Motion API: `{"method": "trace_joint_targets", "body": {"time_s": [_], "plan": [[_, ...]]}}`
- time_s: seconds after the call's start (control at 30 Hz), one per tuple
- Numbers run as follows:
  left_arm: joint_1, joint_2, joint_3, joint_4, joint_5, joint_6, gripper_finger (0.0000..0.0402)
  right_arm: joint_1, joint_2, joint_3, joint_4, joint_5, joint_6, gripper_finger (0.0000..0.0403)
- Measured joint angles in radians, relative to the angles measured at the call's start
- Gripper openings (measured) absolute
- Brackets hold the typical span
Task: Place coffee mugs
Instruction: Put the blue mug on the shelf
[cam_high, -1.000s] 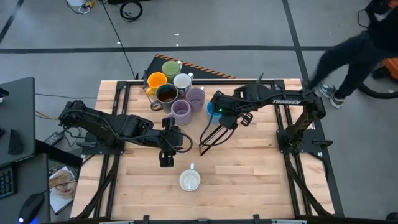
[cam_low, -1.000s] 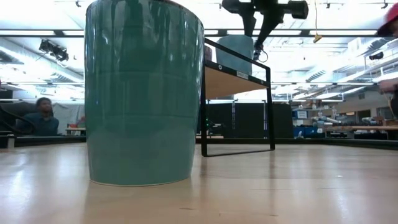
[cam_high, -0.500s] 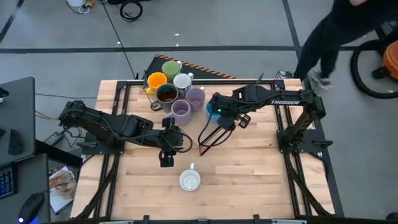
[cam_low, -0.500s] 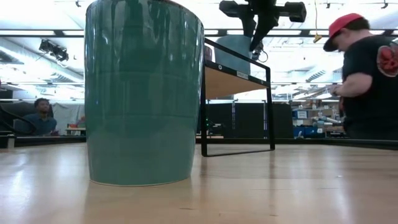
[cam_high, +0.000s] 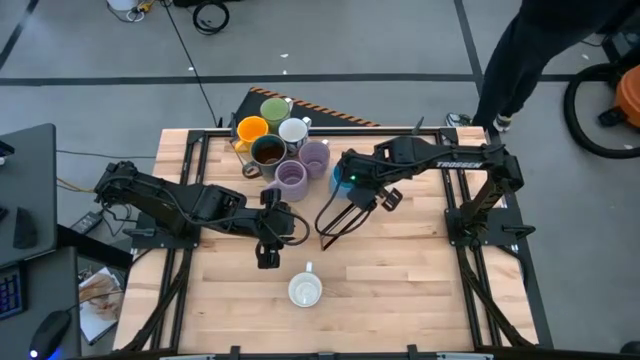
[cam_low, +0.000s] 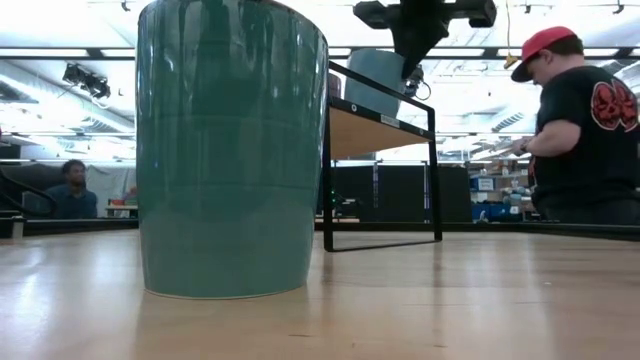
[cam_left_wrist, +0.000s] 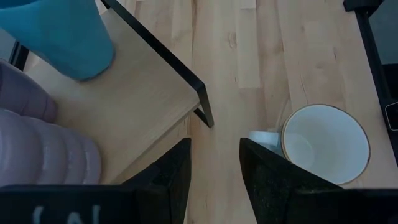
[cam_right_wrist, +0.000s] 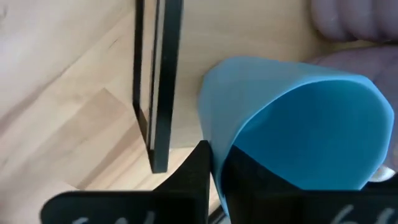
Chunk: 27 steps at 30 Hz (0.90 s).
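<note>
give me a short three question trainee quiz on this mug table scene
1. True or false: the right gripper pinches the rim of the blue ceramic mug.
2. Which mug stands alone on the bare wooden table? A) orange B) plain white C) green
3. Fill in: the left gripper is ____, holding nothing.

Key: 1 true. 2 B, the plain white handled mug. 3 open.

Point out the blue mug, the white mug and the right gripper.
blue mug (cam_right_wrist: 311, 130): right wrist view, inside wall.
white mug (cam_high: 304, 291): high view, open mouth.
right gripper (cam_right_wrist: 214, 171): right wrist view, between the fingertips at the mug's rim.
</note>
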<state>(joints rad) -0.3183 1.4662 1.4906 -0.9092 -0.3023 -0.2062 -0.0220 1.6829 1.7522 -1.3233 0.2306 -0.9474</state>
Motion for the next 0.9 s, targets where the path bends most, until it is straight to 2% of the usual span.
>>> {"method": "trace_joint_targets", "body": {"time_s": [0.37, 0.7, 0.9], "plan": [[0.0, 0.0, 0.0, 0.0, 0.0, 0.0, 0.0141, 0.005, 0.0, 0.066, 0.012, 0.006, 0.29, 0.0025], [0.001, 0.0, 0.0, 0.024, 0.0, 0.006, 0.0141, -0.004, 0.0, 0.065, -0.001, -0.107, 0.457, 0.0025], [0.001, 0.0, 0.0, 0.024, 0.0, 0.007, 0.0141, -0.019, 0.001, 0.076, -0.012, -0.131, 0.57, 0.0025]]}}
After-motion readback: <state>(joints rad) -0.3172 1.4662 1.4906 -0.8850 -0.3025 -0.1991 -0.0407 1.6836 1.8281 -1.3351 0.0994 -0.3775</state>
